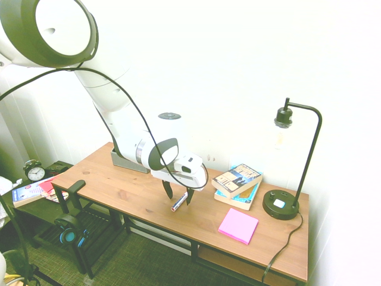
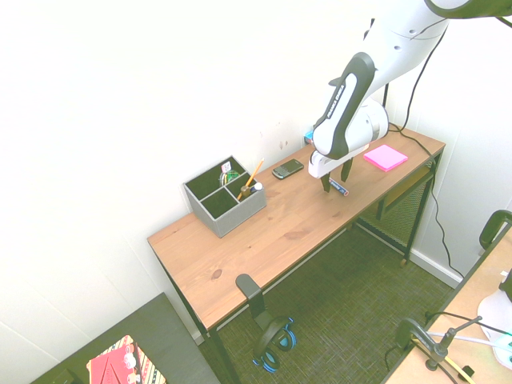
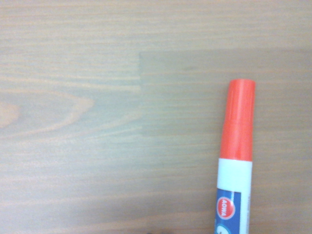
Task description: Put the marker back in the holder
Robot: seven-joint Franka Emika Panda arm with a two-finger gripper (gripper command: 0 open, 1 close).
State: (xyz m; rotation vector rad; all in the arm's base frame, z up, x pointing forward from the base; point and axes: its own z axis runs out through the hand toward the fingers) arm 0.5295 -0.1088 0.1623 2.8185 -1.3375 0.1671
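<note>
On the desk (image 1: 137, 196), the wrist view shows the marker's (image 3: 235, 161) red cap.

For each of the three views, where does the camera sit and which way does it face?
First exterior view: high off the desk's front, facing the wall; arm enters from left.
Second exterior view: high off the opposite end, holder nearest; arm enters from right.
Wrist view: straight down onto wood; no robot body.
All show the marker; both exteriors the gripper.
</note>
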